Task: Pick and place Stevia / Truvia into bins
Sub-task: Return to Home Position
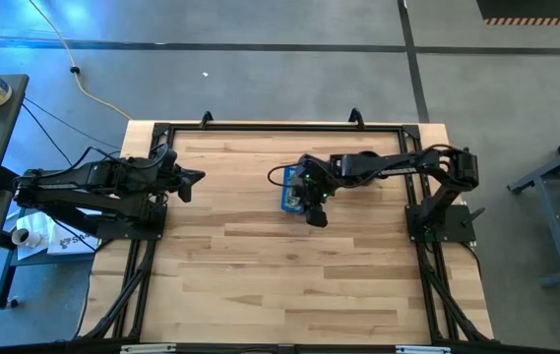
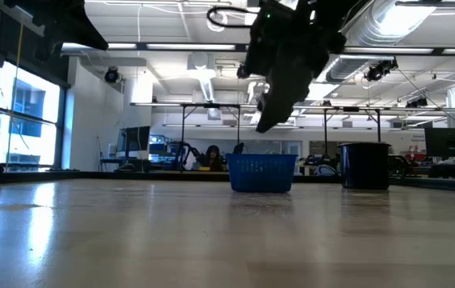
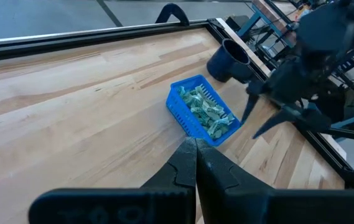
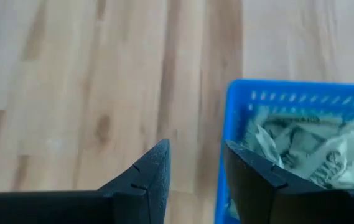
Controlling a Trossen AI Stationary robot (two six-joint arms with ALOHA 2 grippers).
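As far as writing can be read: print shows on the Stevia packets (image 3: 206, 113), but it is too small to make out.
Count: one blue basket (image 3: 181, 111); one black mug (image 3: 226, 59); two arms; the packets form a pale green and white heap, too tangled to count.
Packets' place: heaped inside the blue basket.
Mug's place: near the basket but apart from it, on the wooden desk (image 1: 260, 275).
The right jaws: released, with a clear gap between the fingers (image 4: 153, 174) and nothing held; they hang above the basket's wall, one finger over the basket, the other over bare desk just beside it.
The left jaws: clenched tip to tip, holding nothing, well apart from the basket.
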